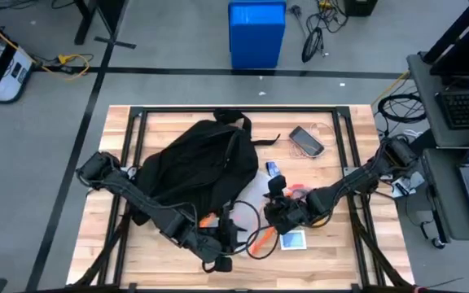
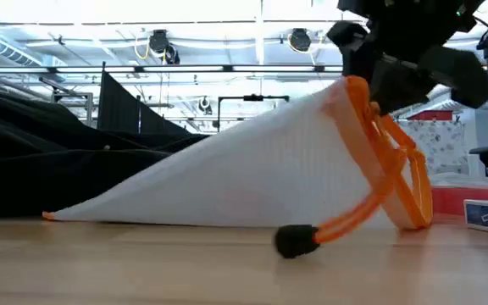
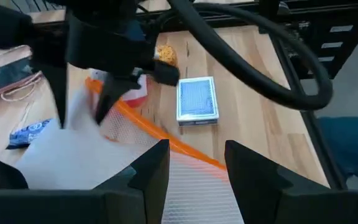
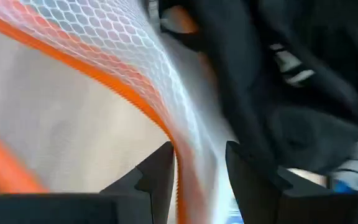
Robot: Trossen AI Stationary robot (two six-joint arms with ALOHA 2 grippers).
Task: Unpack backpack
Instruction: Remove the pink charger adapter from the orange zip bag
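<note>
The backpack (image 1: 194,167) lies left of centre on the table (image 1: 340,252). The right gripper (image 1: 282,213) is open around the orange edge of a white mesh pouch (image 2: 252,174), likely to drag it clear. The left gripper (image 1: 218,259), at the near edge, stands open over the pouch

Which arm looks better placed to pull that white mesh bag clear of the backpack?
Probably the right: its gripper already stands open around the white mesh bag's orange edge, beside the backpack. The left gripper hovers open over it.
</note>
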